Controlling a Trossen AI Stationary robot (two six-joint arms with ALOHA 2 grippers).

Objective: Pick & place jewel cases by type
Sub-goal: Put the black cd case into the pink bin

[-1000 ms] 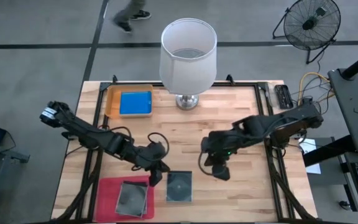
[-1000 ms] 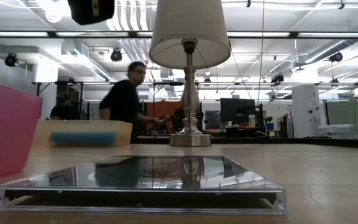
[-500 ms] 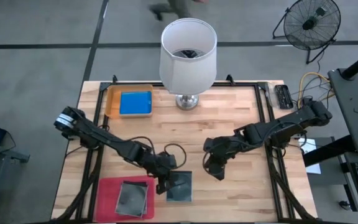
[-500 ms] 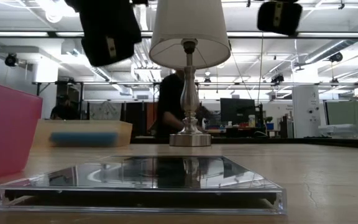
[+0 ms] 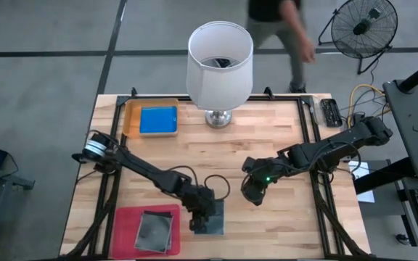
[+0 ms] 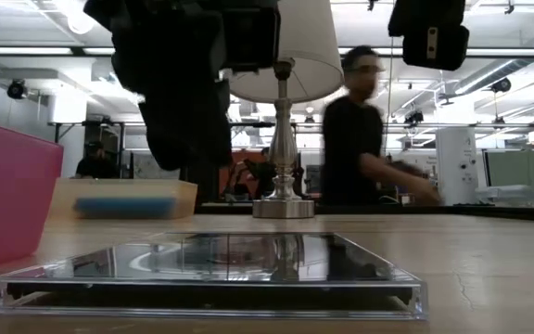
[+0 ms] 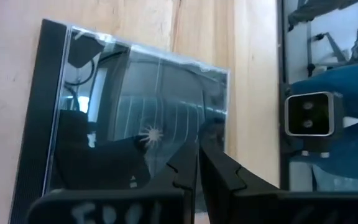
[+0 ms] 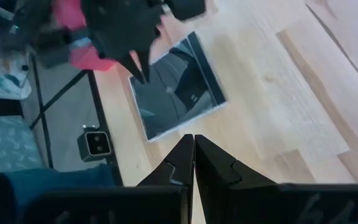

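A dark grey-transparent jewel case lies flat on the wood near the table's near edge. My left gripper hangs shut just above it, over the side nearest the pink tray, with a gap to the case in the low view. My right gripper is shut and hovers higher, to the case's right. The magenta-pink tray holds a dark case. The orange tray holds a blue case.
A lamp with a white shade stands at the middle of the far edge. A camera sits at the table's near edge, close to the case. A person walks behind the table. Bare wood lies on the right half.
My left gripper has moved right and toward the near edge, from beside the pink tray to over the clear case, and has come down toward it. The case has not moved. The person behind the table has walked from left to right.
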